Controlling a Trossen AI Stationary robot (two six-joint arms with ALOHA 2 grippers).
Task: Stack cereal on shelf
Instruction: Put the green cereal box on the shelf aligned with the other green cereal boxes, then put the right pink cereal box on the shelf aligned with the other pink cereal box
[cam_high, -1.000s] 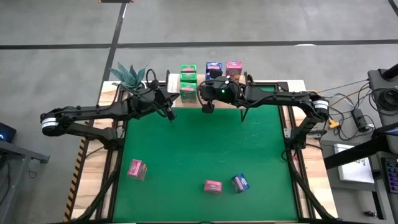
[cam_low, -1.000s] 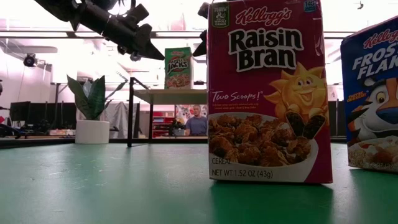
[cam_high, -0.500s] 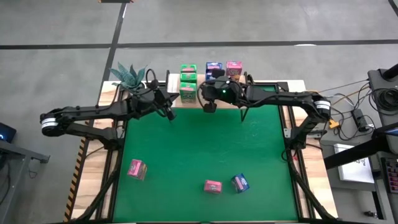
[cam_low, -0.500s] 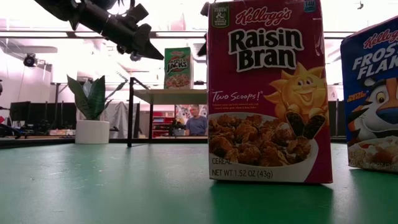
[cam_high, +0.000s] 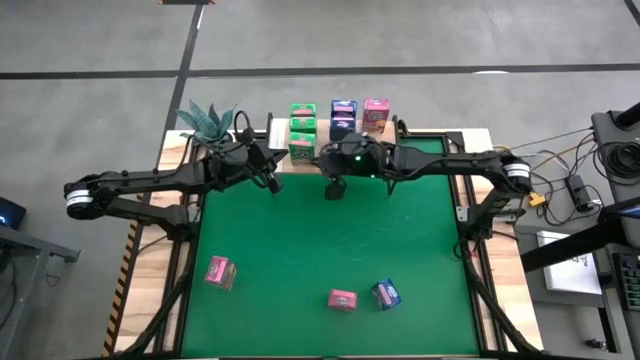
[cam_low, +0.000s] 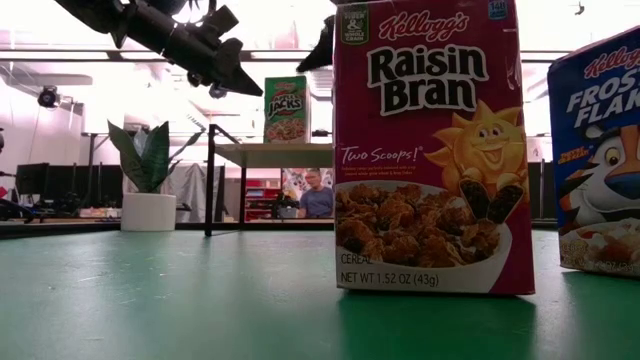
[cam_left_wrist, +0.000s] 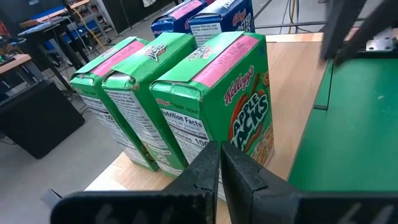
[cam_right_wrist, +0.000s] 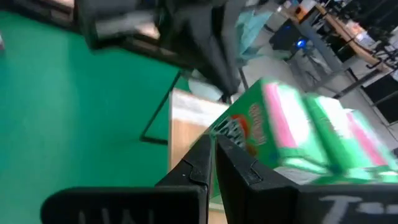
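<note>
The shelf (cam_high: 278, 132) stands at the table's far edge. On its wood plank (cam_left_wrist: 298, 93) three green cereal boxes (cam_left_wrist: 186, 93) stand in a row, with two blue boxes (cam_high: 343, 115) and one pink box (cam_high: 376, 110) beside them. Two pink boxes (cam_high: 220, 272) (cam_high: 342, 299) and a blue box (cam_high: 386, 293) rest on the green table. In the low view the pink box (cam_low: 430, 150) and blue box (cam_low: 600, 150) stand upright close by. My left gripper (cam_high: 272, 182) (cam_left_wrist: 219, 155) is shut, just off the green row's left end. My right gripper (cam_high: 335, 188) (cam_right_wrist: 212, 146) is shut, in front of the shelf.
A potted plant (cam_high: 207, 122) sits at the far left corner, beside the shelf. The table's bare wood border (cam_high: 180, 150) frames the green mat (cam_high: 330, 240), whose middle lies open. A person (cam_low: 317, 195) shows in the room behind. Cables and gear (cam_high: 575, 185) lie off the right side.
My right gripper has drawn back from the shelf toward the table's near edge, staying shut. The left arm and the boxes have kept still.
</note>
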